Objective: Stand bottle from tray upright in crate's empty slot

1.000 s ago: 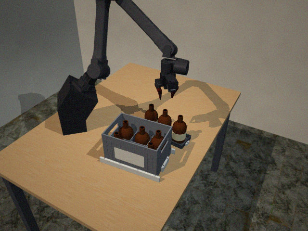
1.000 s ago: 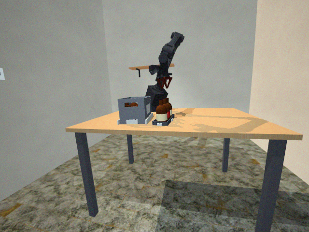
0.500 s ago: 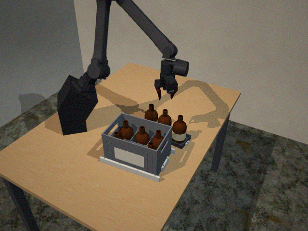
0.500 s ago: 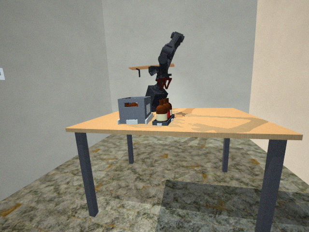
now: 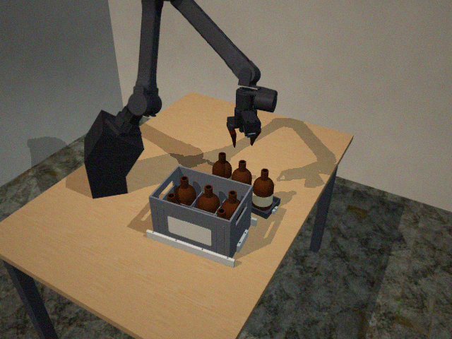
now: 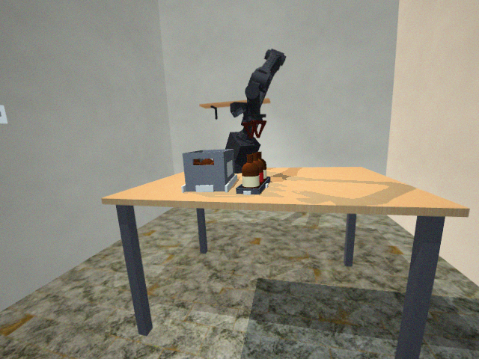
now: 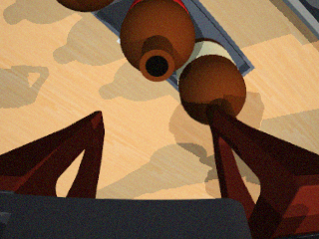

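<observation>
the gripper point(image 5: 243, 145) point(image 6: 254, 135) point(image 7: 158, 120) is hovering above the tray's bottles, its tapering, dark red, open-framed fingers pointing down and standing a bit over halfway apart, gripping nothing. the tray point(image 5: 263, 213) point(image 6: 248, 190) point(image 7: 244, 67), dark and shallow with a low rim, is lying on the smooth, pale-grained wooden table point(image 5: 164, 280) point(image 6: 328, 193). it is carrying three round-shouldered, brown bottles with narrow necks: a near bottle point(image 5: 263, 188) point(image 6: 250, 173) with a cream band, a middle bottle point(image 5: 241, 176) point(image 7: 157, 35) with a red band, and a far bottle point(image 5: 221, 169). all three are standing upright, long axes vertical and mouths pointing up. the gray, straight-walled crate point(image 5: 160, 215) point(image 6: 203, 176) is standing level beside the tray, left of it in the exterior view, and is holding five visible brown bottles point(image 5: 208, 202). white strips point(image 5: 189, 248) point(image 6: 203, 188) are lying along the crate's base.

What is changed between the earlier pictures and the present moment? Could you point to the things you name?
Very little: compared with one second ago, the jaws seem slightly closer together and a touch lower, though this is too small to be sure. Nothing was grasped or released. The crate point(image 5: 159, 219) point(image 6: 203, 176) point(image 7: 308, 11), the tray point(image 5: 260, 212) point(image 6: 251, 190) point(image 7: 219, 37) and their bottles look unmoved.
</observation>
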`<state>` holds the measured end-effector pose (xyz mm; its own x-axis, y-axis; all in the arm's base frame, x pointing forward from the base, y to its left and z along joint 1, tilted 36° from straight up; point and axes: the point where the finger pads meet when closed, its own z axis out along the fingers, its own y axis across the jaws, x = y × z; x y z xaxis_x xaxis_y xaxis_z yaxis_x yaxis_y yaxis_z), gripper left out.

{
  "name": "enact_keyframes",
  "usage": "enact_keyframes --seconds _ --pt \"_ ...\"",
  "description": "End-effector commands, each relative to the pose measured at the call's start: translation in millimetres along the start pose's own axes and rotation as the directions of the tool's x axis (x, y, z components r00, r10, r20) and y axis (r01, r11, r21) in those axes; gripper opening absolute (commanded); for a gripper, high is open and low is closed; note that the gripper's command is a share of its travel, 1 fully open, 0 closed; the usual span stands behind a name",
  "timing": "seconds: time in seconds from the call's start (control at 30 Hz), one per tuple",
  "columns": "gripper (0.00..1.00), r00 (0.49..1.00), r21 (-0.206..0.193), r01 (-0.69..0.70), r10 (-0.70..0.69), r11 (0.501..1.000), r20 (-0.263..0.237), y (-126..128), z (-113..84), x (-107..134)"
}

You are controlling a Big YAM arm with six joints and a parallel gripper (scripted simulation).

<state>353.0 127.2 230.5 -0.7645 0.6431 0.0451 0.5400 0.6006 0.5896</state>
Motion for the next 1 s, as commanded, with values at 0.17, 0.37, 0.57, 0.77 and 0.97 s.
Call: enact_keyframes --seconds 0.17,0.37,0.57,0.77,0.97 --pt "0.61 1.0 -0.014 -0.013 0.013 1.0 0.015 4 -1.6 -4" --pt "0.61 1.0 0.006 -0.009 0.009 1.0 -0.004 1 9.9 0" --pt "0.61 1.0 0.006 -0.009 0.009 1.0 -0.004 1 13.7 1" --pt "0.61 1.0 0.006 -0.009 0.009 1.0 -0.004 1 21.1 1" --pt "0.61 1.0 0.006 -0.009 0.009 1.0 -0.004 2 30.0 1"
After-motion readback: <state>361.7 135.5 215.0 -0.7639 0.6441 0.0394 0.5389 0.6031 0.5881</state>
